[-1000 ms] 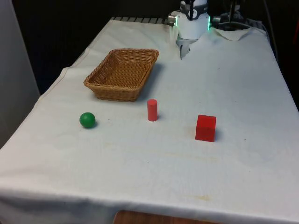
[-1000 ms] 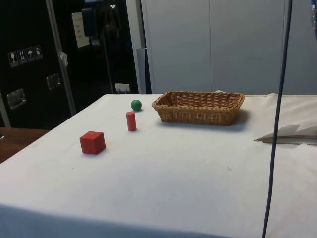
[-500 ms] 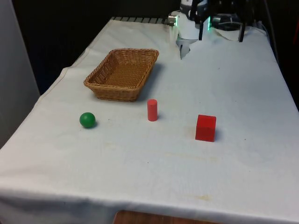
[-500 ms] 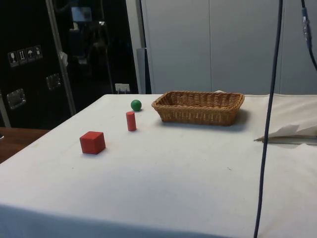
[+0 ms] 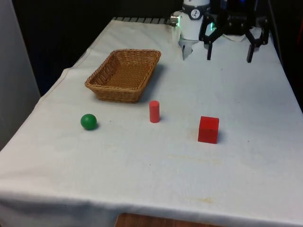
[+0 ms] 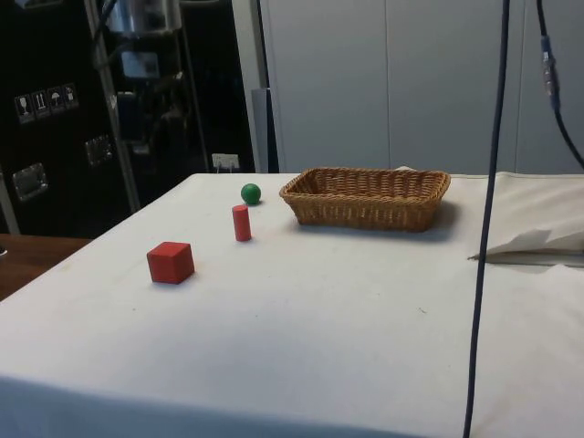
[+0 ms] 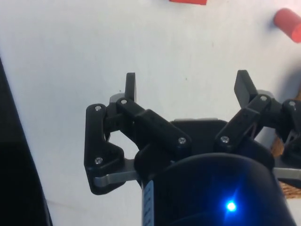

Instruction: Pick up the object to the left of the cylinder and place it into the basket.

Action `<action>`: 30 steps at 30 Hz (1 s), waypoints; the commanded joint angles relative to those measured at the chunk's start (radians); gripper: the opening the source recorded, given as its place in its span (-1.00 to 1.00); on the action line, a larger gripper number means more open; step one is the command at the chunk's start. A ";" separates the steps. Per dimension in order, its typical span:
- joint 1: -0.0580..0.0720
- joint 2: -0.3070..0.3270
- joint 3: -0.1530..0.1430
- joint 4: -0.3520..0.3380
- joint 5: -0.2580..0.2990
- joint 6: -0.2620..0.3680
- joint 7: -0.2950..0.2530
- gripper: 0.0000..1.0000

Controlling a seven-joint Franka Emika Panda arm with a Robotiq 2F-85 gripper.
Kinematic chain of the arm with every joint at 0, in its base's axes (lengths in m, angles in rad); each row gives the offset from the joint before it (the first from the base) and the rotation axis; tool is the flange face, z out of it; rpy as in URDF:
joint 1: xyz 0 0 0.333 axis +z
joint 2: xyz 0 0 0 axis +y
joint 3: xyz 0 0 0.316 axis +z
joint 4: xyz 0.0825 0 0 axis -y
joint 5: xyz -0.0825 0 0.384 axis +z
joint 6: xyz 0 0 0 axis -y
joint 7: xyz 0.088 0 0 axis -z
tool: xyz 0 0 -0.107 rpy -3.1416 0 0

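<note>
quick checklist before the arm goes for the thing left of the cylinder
1. Target found: green ball sits to the front view's left of the red cylinder - ok
2. Ball has free space around it, apart from the cylinder and basket - ok
3. Gripper fingers spread wide, holding nothing - ok
4. Gripper over the ball - not ok, it hangs at the table's far end
5. Basket has room inside - ok
6. Red cube lies away from the ball - ok

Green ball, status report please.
Claw open, high at the table's far end. Green ball untouched on cloth, left of cylinder. Nothing blocking the basket.
</note>
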 commanded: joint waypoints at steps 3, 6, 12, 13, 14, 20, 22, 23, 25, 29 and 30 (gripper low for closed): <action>0.000 0.020 0.009 0.001 0.007 0.029 0.008 1.00; 0.000 0.035 0.014 0.002 0.007 0.049 0.012 1.00; -0.002 0.071 0.020 0.002 0.008 0.101 0.017 1.00; -0.003 0.078 0.020 0.002 0.009 0.109 0.018 1.00; -0.003 0.084 0.020 0.003 0.010 0.118 0.018 1.00; -0.006 0.115 0.022 0.004 0.017 0.157 0.021 1.00; -0.008 0.136 0.023 0.008 0.026 0.179 0.020 1.00; -0.009 0.142 0.023 0.009 0.028 0.184 0.019 1.00; -0.002 0.140 0.016 0.004 0.019 0.184 0.023 1.00; -0.015 0.186 0.026 0.026 0.050 0.208 0.014 1.00; -0.016 0.193 0.027 0.029 0.054 0.211 0.013 1.00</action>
